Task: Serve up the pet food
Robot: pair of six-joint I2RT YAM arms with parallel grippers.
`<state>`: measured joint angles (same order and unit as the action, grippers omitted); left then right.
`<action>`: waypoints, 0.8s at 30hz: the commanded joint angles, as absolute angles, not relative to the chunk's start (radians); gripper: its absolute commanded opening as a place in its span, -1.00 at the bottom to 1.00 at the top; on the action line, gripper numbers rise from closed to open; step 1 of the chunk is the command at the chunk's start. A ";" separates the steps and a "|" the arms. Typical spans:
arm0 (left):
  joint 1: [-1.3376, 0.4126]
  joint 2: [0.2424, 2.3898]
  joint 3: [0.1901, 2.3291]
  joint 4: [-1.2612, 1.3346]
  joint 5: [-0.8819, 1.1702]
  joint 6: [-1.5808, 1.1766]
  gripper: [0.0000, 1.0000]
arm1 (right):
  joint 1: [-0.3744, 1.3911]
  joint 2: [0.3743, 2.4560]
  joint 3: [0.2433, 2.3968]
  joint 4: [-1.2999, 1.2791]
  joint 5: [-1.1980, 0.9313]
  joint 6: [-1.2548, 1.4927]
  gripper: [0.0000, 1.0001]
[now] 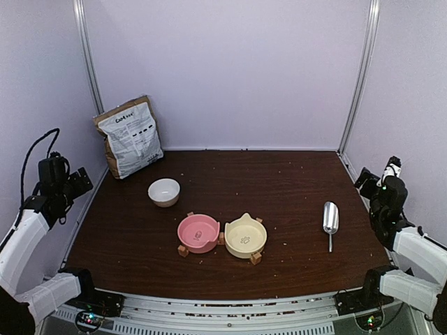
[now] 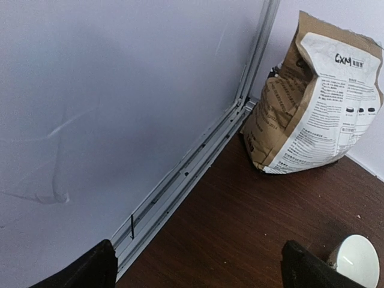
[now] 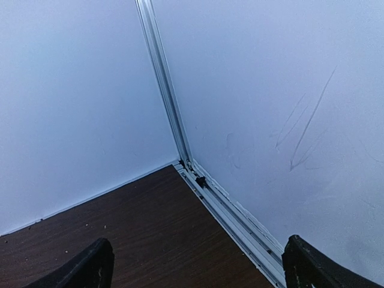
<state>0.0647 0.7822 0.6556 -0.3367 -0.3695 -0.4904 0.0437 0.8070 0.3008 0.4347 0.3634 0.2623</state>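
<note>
Your left gripper (image 2: 198, 269) and right gripper (image 3: 198, 267) hang released, empty; brown-and-white paper bag (image 1: 129, 137) far left, silver metal scoop (image 1: 330, 219) near right.

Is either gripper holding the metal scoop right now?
No, the scoop lies by itself on the table, right of the cream bowl, with nothing touching it.

Dark wood-grain table (image 1: 293, 185), shiny metal scoop (image 1: 330, 217), matt paper bag (image 1: 130, 137)
</note>
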 commanded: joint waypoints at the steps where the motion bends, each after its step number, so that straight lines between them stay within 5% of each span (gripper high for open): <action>1: 0.069 0.753 0.754 -0.453 -0.466 -0.619 0.96 | 0.043 0.775 0.288 0.409 0.386 0.299 1.00; 8: 0.069 0.763 0.997 -0.639 -0.399 -0.552 0.96 | 0.043 0.704 0.350 0.233 0.258 0.356 1.00; 18: 0.105 1.063 1.397 -0.718 0.070 -0.025 0.96 | 0.043 0.542 0.367 0.131 -0.162 0.388 1.00; 24: 0.255 1.349 1.592 -0.675 0.483 -0.070 0.96 | 0.045 0.535 0.428 0.064 -0.418 0.401 1.00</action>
